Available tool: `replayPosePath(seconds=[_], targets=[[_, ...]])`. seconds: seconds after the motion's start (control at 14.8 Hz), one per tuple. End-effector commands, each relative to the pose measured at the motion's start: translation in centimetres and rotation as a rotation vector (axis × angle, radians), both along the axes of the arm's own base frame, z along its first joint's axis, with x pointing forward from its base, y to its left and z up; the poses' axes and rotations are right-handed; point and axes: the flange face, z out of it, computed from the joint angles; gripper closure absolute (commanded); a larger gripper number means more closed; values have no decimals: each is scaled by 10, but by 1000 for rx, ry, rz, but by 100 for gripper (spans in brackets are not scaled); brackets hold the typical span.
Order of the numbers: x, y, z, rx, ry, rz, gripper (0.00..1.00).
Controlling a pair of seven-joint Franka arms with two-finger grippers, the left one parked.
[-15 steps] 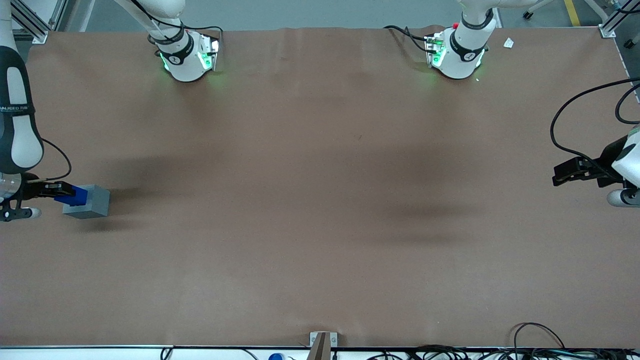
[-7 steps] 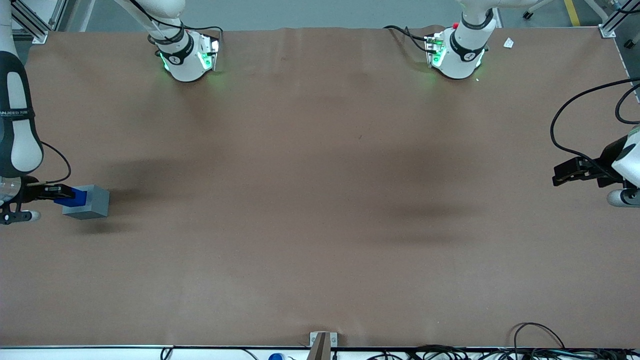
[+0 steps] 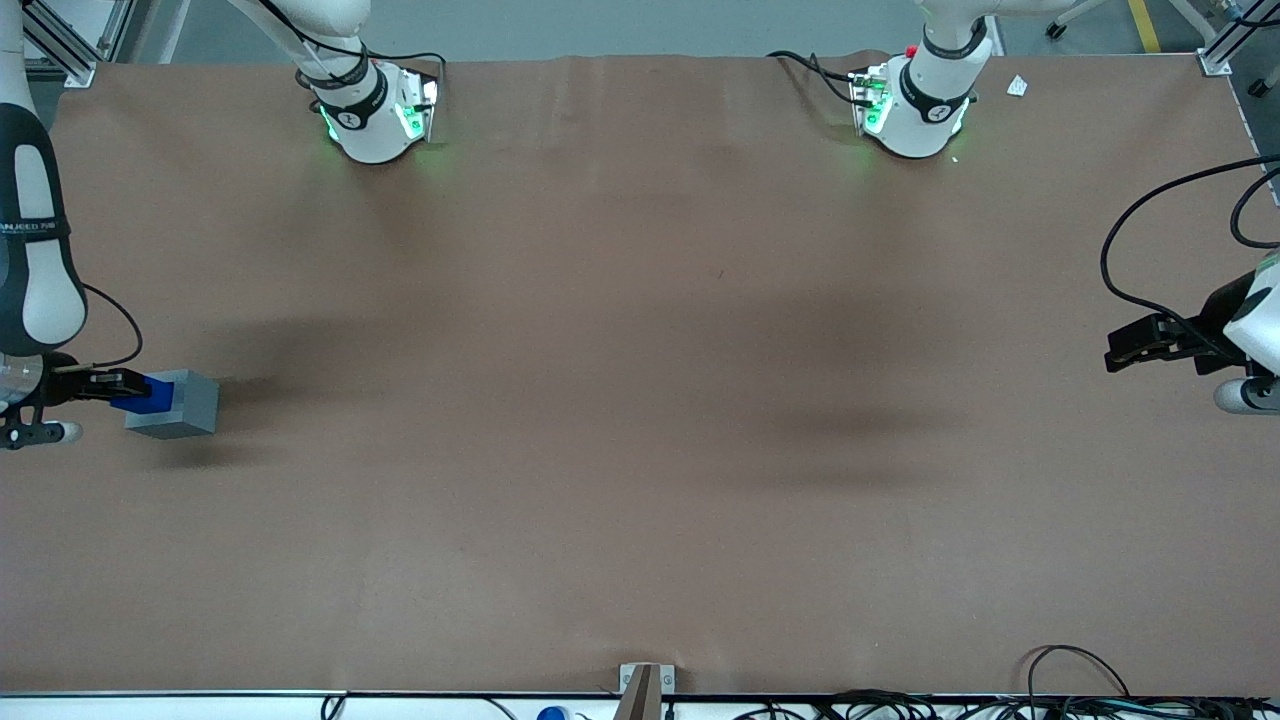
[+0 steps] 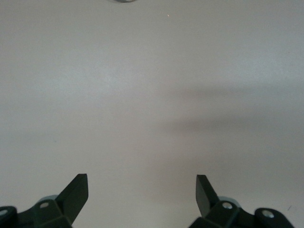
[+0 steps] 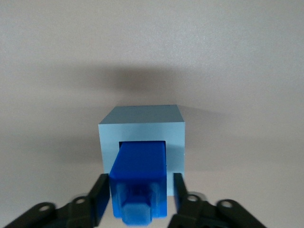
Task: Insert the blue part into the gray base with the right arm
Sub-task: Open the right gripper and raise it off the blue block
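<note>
The gray base (image 3: 187, 405) stands on the brown table near the working arm's end; it also shows in the right wrist view (image 5: 142, 121). The blue part (image 3: 138, 399) sits partway in the base's square recess, its stub end sticking out toward the gripper, as the right wrist view (image 5: 141, 164) shows. My right gripper (image 3: 128, 385) is above the base, one finger on each side of the blue part (image 5: 140, 184). One finger lies against the part. A thin gap shows between the part and the other finger (image 5: 177, 187). The jaws stand slightly open.
The brown table (image 3: 640, 400) spreads wide toward the parked arm's end. Two arm bases (image 3: 370, 110) with green lights stand at the table's edge farthest from the front camera. Cables (image 3: 1060, 670) lie along the nearest edge.
The blue part has sunk deeper into the gray base and shows smaller. My gripper has lowered with it and eased off toward the working arm's end.
</note>
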Motion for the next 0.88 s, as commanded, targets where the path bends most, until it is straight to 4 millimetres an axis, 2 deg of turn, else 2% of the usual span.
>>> replayPosePath(seconds=[0.0,0.14,0.27,0.41,0.54,0.61,0.81], targets=[[4,-5,1,11,-5,-3,21],[3,-4,1,13,-4,-4,16],[3,-3,1,17,0,-6,0],[1,1,0,27,23,-18,0],[2,2,10,37,7,-55,0],[2,7,22,40,8,-78,0],[17,31,79,34,16,-88,0]])
